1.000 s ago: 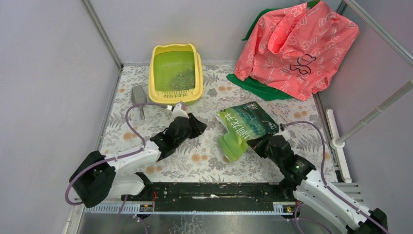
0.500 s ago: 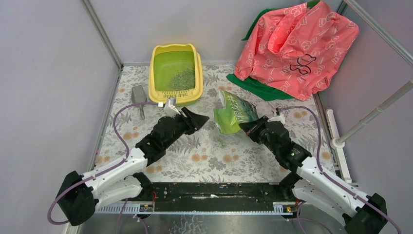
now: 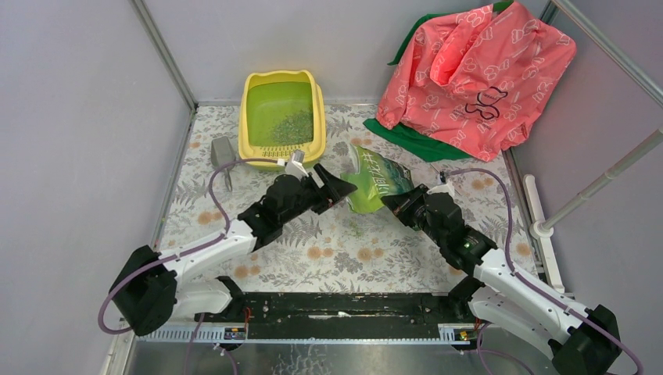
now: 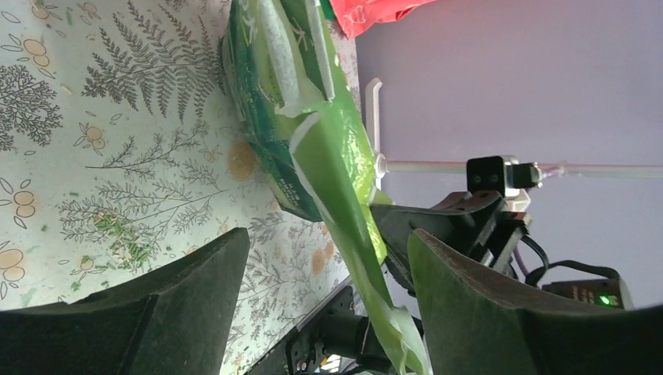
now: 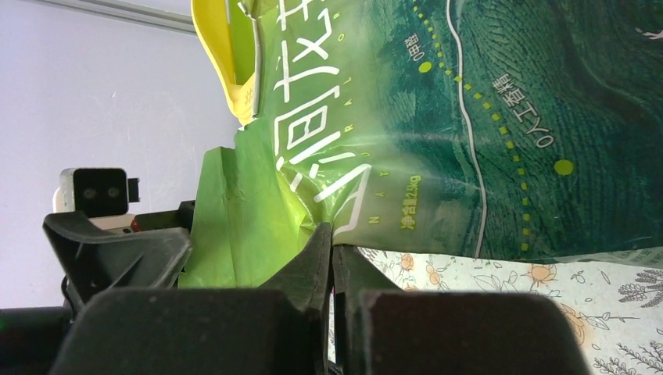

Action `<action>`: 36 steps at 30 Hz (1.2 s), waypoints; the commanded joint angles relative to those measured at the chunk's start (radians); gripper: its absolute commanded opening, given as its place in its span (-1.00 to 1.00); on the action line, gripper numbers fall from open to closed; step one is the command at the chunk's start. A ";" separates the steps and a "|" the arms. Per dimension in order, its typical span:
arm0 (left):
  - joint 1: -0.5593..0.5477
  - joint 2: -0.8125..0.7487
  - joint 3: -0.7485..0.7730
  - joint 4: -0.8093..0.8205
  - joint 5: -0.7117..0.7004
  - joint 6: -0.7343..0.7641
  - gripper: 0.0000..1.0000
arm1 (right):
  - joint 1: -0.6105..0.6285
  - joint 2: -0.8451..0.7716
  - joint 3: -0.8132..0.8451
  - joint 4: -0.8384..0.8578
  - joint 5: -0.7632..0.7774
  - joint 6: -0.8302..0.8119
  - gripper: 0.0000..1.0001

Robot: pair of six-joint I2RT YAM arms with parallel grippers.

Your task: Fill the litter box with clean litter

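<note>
Grey-walled cell. Table (image 3: 328, 258) covered in a fern-and-flower print cloth.

Litter box (image 3: 245, 129) sits at the far edge, left of centre, slotted lip on its near end. Clean litter (image 3: 294, 125) lies as a grainy patch over the right and near part of the green floor; the far-left part shows plain green.

Grey scoop (image 3: 223, 151) on the cloth just left of the box's near corner.

Green bag (image 3: 377, 181) hangs tilted, near and right of the box and apart from it, white lettering showing.

Right gripper (image 5: 331, 238) is closed, fingers pinched together on the bag's near side edge, by its open end, the bag hanging from them.

Left gripper (image 4: 328, 234) reaches in from the left, jaws spread wide. A pale green flap of the bag hangs in the gap between the fingers (image 4: 180, 293); whether it touches either cannot be told.

A few scattered granules (image 4: 117, 234) on the cloth beside the bag.

Far right: pink printed garment (image 3: 477, 70) heaped against the wall over a dark green cloth (image 3: 406, 142). White rail (image 3: 539, 219) along the table's right edge.
</note>
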 commanded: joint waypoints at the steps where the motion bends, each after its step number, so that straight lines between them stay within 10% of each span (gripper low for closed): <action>1: 0.001 0.060 0.081 0.036 0.035 -0.006 0.65 | 0.007 -0.018 0.028 0.172 -0.032 -0.001 -1.00; 6: -0.011 0.186 0.159 0.098 0.050 0.002 0.55 | 0.007 0.003 0.025 0.196 -0.047 0.003 -1.00; 9: -0.008 0.228 0.209 0.081 0.058 0.032 -0.74 | 0.008 -0.012 0.037 0.170 -0.038 -0.011 -0.98; 11: -0.001 0.227 0.240 0.036 0.055 0.060 -1.00 | 0.008 -0.022 0.064 0.114 -0.044 -0.035 -0.85; 17: 0.047 0.151 0.340 -0.145 0.094 0.177 -1.00 | 0.007 -0.049 0.251 -0.232 -0.106 -0.207 0.23; 36: 0.177 0.379 0.908 -0.488 0.536 0.306 -1.00 | 0.008 -0.007 0.529 -0.577 0.018 -0.483 0.49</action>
